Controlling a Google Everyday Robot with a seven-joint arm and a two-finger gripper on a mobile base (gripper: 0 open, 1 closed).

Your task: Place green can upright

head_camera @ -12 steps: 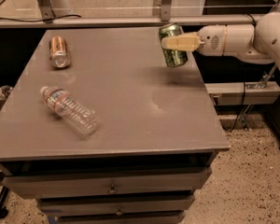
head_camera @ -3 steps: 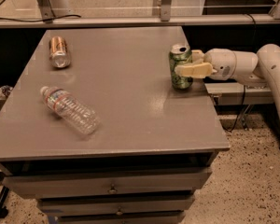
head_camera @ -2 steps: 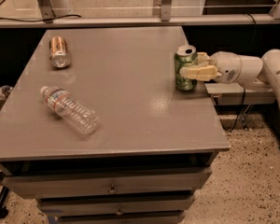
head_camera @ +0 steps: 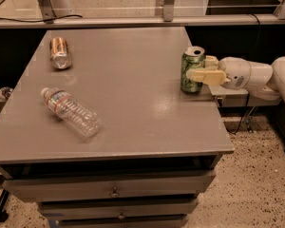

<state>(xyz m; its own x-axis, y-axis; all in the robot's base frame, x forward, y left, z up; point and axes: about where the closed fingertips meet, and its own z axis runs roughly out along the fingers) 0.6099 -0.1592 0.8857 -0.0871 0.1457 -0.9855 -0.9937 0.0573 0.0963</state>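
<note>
The green can (head_camera: 192, 69) stands upright on the grey table (head_camera: 133, 108), close to its right edge, with its silver top facing up. My gripper (head_camera: 198, 67) reaches in from the right on a white arm (head_camera: 249, 75). Its cream fingers (head_camera: 204, 76) sit on either side of the can, the near one across the can's front and the far one behind it. The gripper is opening around the can, whose base rests on or just above the tabletop.
A copper-orange can (head_camera: 60, 52) lies on its side at the table's back left. A clear plastic bottle (head_camera: 72, 112) lies on its side at the front left. Drawers (head_camera: 114, 192) are below the tabletop. A rail (head_camera: 133, 21) runs behind the table.
The gripper has brought the green can down from the air and turned it upright at the table's right edge. Over the last second can and gripper shifted slightly to the right.
</note>
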